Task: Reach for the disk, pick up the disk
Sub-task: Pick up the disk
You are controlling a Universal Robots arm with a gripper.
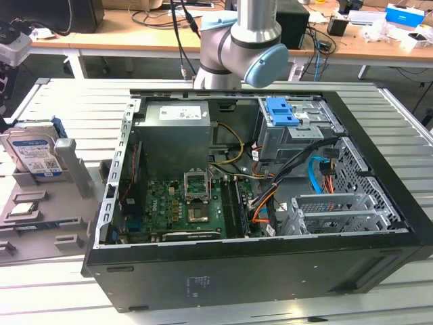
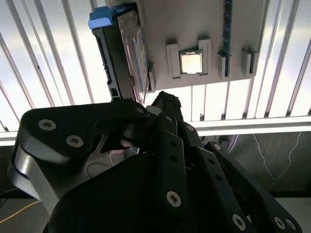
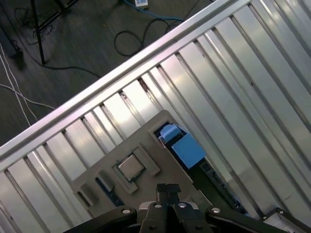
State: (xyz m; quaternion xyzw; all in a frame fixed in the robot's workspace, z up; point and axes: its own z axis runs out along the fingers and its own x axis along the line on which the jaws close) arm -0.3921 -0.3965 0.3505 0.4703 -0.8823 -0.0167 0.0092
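The disk [image 1: 30, 154] stands on edge in a grey holder [image 1: 71, 172] at the exterior view's left, beside the open computer case, its white-and-blue label facing out. In the second wrist view the disk [image 2: 125, 51] shows silver-grey with a blue frame end [image 2: 104, 19], just beyond my gripper [image 2: 163, 97]. In the first wrist view the disk's blue frame [image 3: 184, 148] lies a short way from my gripper [image 3: 167, 188]. The fingertips rest together, holding nothing, above the holder and apart from the disk.
A small square silver chip [image 3: 130, 167] sits in a slot of the grey holder [image 3: 146, 141], near the disk. The open black computer case [image 1: 257, 257] takes up the middle of the slatted metal table [image 1: 406, 115]. Cables lie on the floor [image 3: 58, 43] past the table edge.
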